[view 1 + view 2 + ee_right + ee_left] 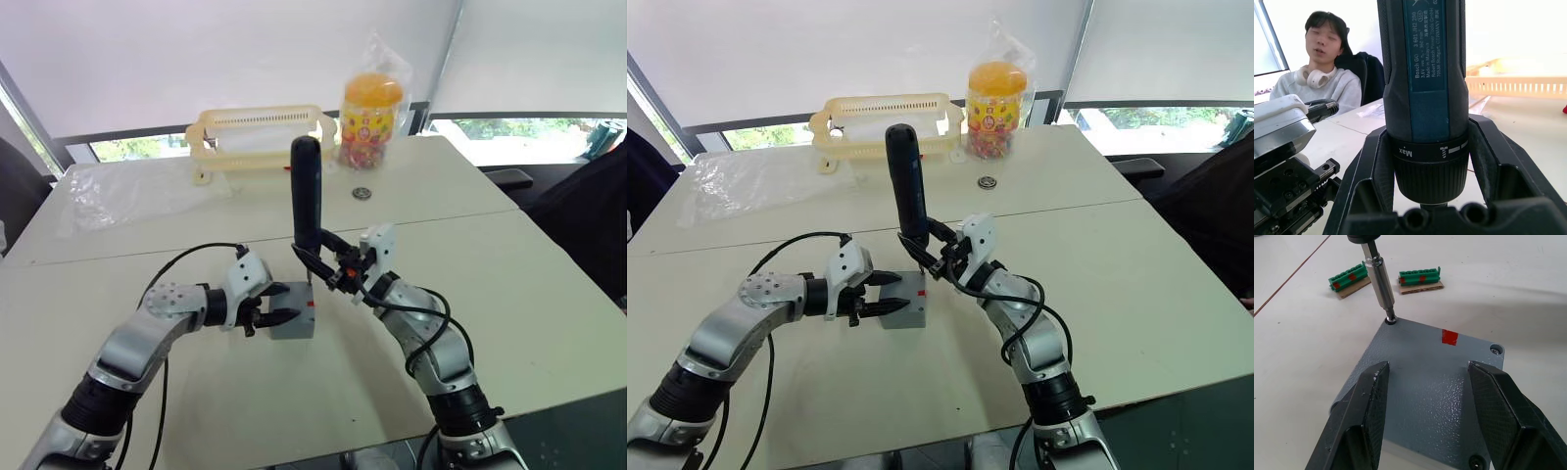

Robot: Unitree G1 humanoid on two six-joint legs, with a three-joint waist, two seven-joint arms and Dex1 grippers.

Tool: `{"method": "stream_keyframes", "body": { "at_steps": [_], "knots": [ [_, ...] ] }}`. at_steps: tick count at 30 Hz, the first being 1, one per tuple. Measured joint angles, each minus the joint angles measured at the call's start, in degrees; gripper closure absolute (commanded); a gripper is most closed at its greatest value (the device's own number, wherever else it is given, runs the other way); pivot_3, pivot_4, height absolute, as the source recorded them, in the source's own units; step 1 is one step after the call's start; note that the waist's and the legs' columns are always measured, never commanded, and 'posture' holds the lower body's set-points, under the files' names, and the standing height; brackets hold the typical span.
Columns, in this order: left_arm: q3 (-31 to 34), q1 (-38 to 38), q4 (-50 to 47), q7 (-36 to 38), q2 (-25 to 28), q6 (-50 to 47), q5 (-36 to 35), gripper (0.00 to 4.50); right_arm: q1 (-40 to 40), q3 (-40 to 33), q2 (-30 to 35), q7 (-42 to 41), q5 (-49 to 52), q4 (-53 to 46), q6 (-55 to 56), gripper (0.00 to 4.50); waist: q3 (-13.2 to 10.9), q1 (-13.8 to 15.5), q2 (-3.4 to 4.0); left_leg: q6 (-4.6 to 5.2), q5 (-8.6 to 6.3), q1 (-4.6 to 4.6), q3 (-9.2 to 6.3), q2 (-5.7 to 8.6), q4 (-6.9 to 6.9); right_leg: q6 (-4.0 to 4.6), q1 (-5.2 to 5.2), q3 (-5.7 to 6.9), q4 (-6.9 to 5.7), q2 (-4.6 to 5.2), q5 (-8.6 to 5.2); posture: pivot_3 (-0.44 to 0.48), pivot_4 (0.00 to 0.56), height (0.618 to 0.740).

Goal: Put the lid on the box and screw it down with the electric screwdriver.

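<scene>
The grey box (294, 330) stands on the white table between my arms, with the flat grey lid (1435, 377) lying on top of it; a red mark (1449, 337) shows at the lid's right edge. My left gripper (1427, 368) is open, its two black fingers spread low over the lid from the box's left side. My right gripper (328, 259) is shut on the electric screwdriver (307, 191), which stands nearly upright. Its metal bit (1378, 279) has its tip in the screw hole at one far corner of the lid.
Two green terminal blocks (1349, 279) (1420, 278) on cardboard lie just beyond the box. At the table's far side are a yellow basket (263, 137), a candy jar (370, 119), a clear plastic bag (127, 196) and a small round piece (362, 194). A person (1322, 63) sits at the table's left side.
</scene>
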State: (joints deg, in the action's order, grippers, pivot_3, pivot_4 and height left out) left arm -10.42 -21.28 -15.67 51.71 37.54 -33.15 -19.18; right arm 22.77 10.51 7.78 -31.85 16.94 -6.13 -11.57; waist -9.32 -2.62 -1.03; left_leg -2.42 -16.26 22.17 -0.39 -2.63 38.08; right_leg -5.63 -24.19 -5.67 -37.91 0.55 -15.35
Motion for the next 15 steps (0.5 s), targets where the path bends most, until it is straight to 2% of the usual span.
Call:
{"method": "stream_keyframes", "body": {
  "at_steps": [5, 8, 15],
  "knots": [
    [0.0, 0.25, 0.0, -0.01, 0.0, 0.09, 0.0, 1.93, 0.06, 0.0, -0.5, -0.01, 0.0, 1.23, 0.87, 2.74, 0.03, -0.01, 0.0, 0.0, 0.0, -0.24, 0.0, 0.0, -0.05, 0.09, 0.23, 0.0, 0.02, 0.0, -0.07, 0.0, 0.15, 0.74],
    [-0.02, 0.53, 0.02, 0.01, 0.03, -0.01, 0.07, 1.93, -0.06, 0.05, -0.68, -0.02, -0.01, 1.87, 1.32, 2.74, 0.02, -0.08, -0.01, 0.12, -0.09, -0.81, 0.0, 0.0, -0.16, 0.23, 0.81, 0.0, 0.18, 0.0, -0.39, 0.0, 0.15, 0.74],
    [-0.01, 0.59, 0.01, 0.14, 0.16, -0.02, 0.07, 1.93, -0.39, 0.31, -1.05, -0.09, -0.44, 2.51, 2.5, 2.74, 0.03, -0.15, -0.01, 0.14, -0.1, -0.86, -0.01, -0.02, -0.19, 0.27, 0.87, 0.0, 0.22, 0.01, -0.46, 0.0, 0.15, 0.74]
  ]
}}
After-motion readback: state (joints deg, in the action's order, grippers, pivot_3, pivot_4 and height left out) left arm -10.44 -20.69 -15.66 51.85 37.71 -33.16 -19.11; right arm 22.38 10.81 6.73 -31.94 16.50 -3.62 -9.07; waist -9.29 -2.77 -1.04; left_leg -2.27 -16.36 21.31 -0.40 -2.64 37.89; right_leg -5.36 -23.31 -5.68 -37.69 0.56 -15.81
